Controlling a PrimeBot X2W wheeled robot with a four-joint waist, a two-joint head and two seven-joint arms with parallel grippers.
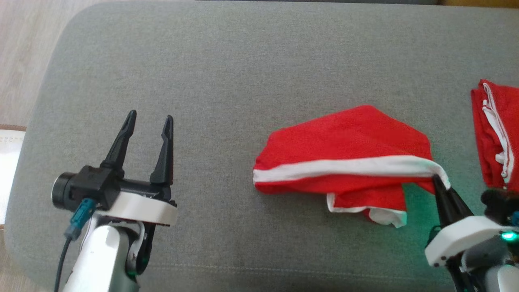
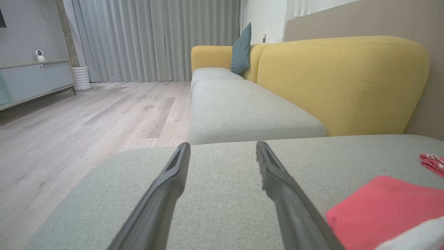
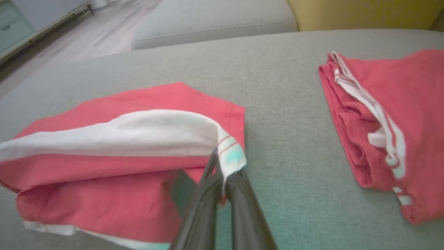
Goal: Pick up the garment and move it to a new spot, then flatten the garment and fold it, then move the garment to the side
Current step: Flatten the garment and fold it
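Observation:
A red garment (image 1: 344,146) with a white band lies crumpled on the grey cushion (image 1: 243,73), right of centre. My right gripper (image 1: 440,182) is shut on the right end of its white band, and that corner is lifted off the cushion. In the right wrist view the garment (image 3: 114,146) spreads to the left, with the right gripper (image 3: 225,165) pinching its white hem. My left gripper (image 1: 150,119) stands open over bare cushion at the lower left, well apart from the cloth. The left wrist view has the left gripper (image 2: 223,149) open and the garment (image 2: 385,208) at the lower right.
A second red cloth (image 1: 496,129) with white trim lies folded at the cushion's right edge, also in the right wrist view as the second red cloth (image 3: 388,128). A yellow sofa back (image 2: 343,83) rises beyond. Wooden floor (image 2: 69,132) lies left of the cushion.

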